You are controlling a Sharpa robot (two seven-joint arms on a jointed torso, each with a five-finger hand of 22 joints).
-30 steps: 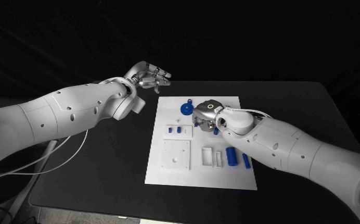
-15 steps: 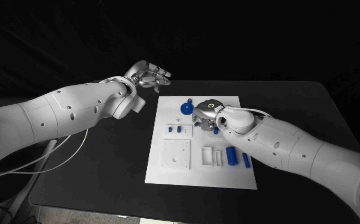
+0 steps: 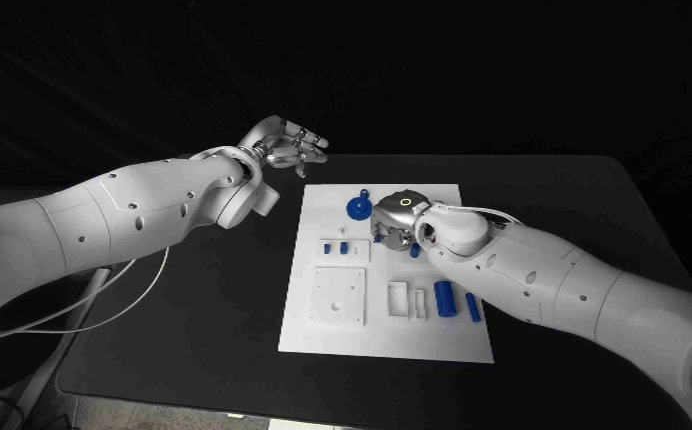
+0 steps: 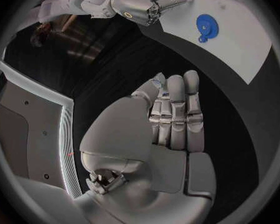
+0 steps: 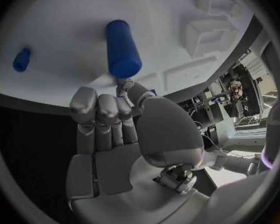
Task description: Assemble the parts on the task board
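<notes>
Right hand (image 3: pixel 397 220) over task board (image 3: pixel 335 335), blue cylinders (image 3: pixel 446 298) near.

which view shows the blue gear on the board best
The left wrist view: the blue gear lies unobstructed on the task board, its round face and hub plain. The head view shows it smaller, beside the right hand. I can't make it out in the right wrist view.
</notes>
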